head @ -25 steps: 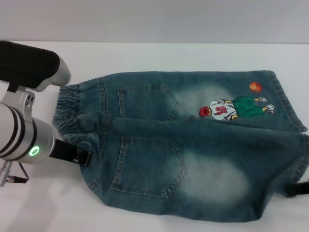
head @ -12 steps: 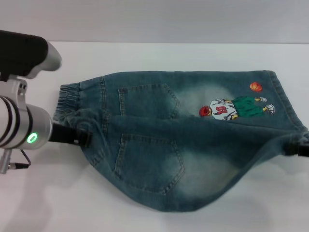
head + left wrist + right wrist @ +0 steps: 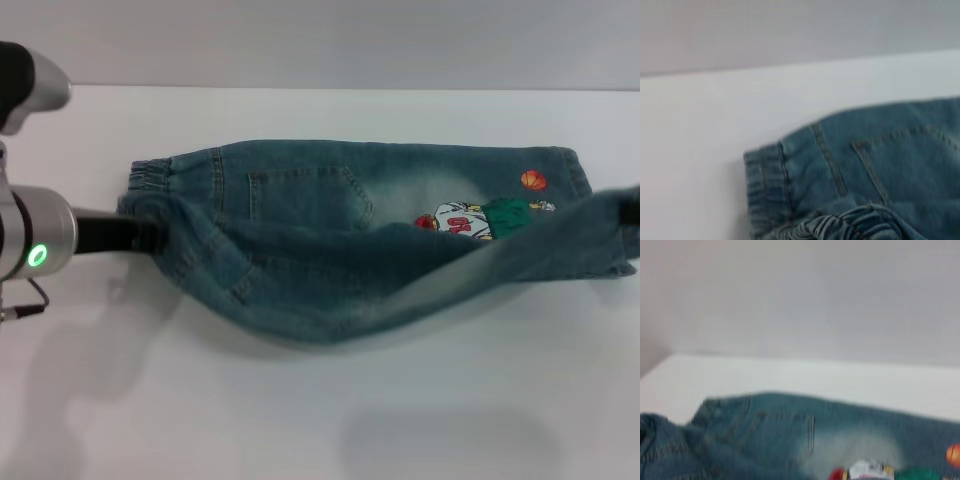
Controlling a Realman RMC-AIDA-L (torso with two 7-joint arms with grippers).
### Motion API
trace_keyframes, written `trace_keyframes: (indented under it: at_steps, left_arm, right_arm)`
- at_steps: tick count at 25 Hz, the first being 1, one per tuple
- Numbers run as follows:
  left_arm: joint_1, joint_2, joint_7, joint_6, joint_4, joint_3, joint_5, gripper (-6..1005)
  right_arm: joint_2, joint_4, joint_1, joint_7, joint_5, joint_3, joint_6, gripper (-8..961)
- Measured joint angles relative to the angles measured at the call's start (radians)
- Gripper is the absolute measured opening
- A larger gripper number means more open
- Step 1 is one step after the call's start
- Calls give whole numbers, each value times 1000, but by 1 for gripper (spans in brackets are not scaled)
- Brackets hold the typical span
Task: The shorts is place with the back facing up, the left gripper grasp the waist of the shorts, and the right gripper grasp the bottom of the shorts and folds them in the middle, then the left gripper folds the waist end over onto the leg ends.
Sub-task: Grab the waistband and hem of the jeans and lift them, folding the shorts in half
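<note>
The shorts lie stretched across the white worktop, back side up, with the near half raised off the surface and hanging as a sagging fold between the two arms, while the far half rests flat. The waist of the shorts, a puckered elastic band, is at the robot's left; on the flat far half it lies on the worktop, and one back patch pocket shows beside it. The bottom of the shorts is at the robot's right, where the near leg hem is lifted and drawn toward the right edge of the head view, partly covering the cartoon print; the orange ball shows just beyond it. The left hand is at the waist end, its black fingers clamped on the near part of the band and holding it above the worktop, with bunched denim around them. The right hand shows only as a small dark tip at the picture's edge against the lifted hem; its fingers are closed on the hem. In the left wrist view the flat waistband corner lies on the worktop with gathered denim close to the camera.
</note>
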Motion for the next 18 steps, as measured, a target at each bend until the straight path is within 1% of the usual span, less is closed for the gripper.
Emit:
trace_keyframes:
  at_steps: [3,4,6,8,12,15,18]
  left_arm:
    - [14,1,3,59,-6,-10,-1,191]
    - [24,2,3,103,-7,-17,-1,191]
    - [32,2,3,130,-5,-19,-1,190]
    - [45,1,3,190,2,-16,-1,190]
    - [63,0,1,296,30,-12,-9,190]
    - [66,-2,2,364,62,-10,-19,189]
    - [62,-2,3,418,96,-3,-39,189]
  right_arm:
    - [1,-26,-22,-55,90,13,-52,16]
    - [1,-38,-28,-70,117,17,-69,16]
    - [0,-64,-32,-86,147,25,-87,16]
    - [1,-99,-35,-115,174,34,-99,16]
    - [1,-222,-42,-210,285,38,-122,16]
    - [-2,-322,-32,-267,351,49,-127,16]
    - [0,-380,-25,-323,391,61,-128,16]
